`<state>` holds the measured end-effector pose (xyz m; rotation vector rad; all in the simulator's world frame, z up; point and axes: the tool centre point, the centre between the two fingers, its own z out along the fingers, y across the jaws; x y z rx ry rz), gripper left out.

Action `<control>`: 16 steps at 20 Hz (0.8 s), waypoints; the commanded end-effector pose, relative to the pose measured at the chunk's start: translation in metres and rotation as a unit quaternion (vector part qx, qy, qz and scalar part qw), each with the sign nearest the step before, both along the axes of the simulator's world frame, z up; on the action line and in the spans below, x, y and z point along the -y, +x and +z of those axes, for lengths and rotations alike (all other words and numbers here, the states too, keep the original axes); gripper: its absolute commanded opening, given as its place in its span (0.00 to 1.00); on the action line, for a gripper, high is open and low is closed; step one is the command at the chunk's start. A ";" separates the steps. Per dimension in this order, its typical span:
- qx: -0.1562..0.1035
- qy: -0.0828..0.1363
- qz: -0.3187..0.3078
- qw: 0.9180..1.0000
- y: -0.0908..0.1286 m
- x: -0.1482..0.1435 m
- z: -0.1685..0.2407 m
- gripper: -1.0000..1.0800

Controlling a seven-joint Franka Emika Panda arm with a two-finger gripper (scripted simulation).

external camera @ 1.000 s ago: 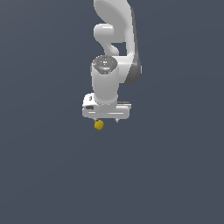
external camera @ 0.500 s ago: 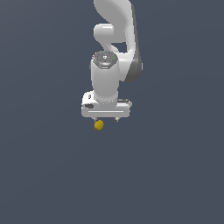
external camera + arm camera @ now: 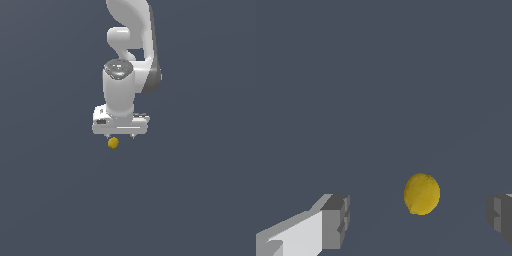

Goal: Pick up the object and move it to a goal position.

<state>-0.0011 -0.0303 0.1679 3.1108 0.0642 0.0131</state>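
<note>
Small bumpy yellow lemon (image 3: 422,194), wrist view alone shows gripper (image 3: 418,222) spread wide around it, fingers (image 3: 335,221) untouching

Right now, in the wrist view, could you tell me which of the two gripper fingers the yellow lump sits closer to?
The dark finger cut off at the frame edge is slightly nearer the yellow lump; the finger with the white body stands farther away. Neither touches it.

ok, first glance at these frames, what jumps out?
The yellow lemon-like lump, the only colour against the flat grey ground, sitting just below the white hand in the exterior view. In the wrist view it lies between the two grey fingertips, which stand wide apart and touch nothing.
</note>
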 end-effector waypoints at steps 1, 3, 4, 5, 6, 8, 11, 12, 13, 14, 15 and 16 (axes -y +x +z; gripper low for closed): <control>-0.001 0.001 0.008 1.000 -0.003 0.003 -0.006 0.96; -0.001 0.002 0.017 1.000 -0.006 0.007 -0.012 0.96; -0.002 0.002 0.022 1.000 -0.008 0.009 -0.016 0.96; -0.002 0.003 0.028 1.000 -0.010 0.011 -0.020 0.96; -0.002 0.004 0.034 0.999 -0.012 0.013 -0.024 0.96; -0.003 0.005 0.048 0.999 -0.017 0.019 -0.034 0.96; -0.004 0.008 0.071 0.997 -0.027 0.027 -0.050 0.96; -0.005 0.008 0.078 0.997 -0.031 0.030 -0.055 0.96; -0.005 0.009 0.085 0.996 -0.034 0.032 -0.060 0.96; -0.005 0.010 0.092 0.996 -0.037 0.035 -0.064 0.96; -0.005 0.011 0.098 0.995 -0.039 0.037 -0.068 0.96; -0.006 0.011 0.103 0.995 -0.042 0.038 -0.071 0.96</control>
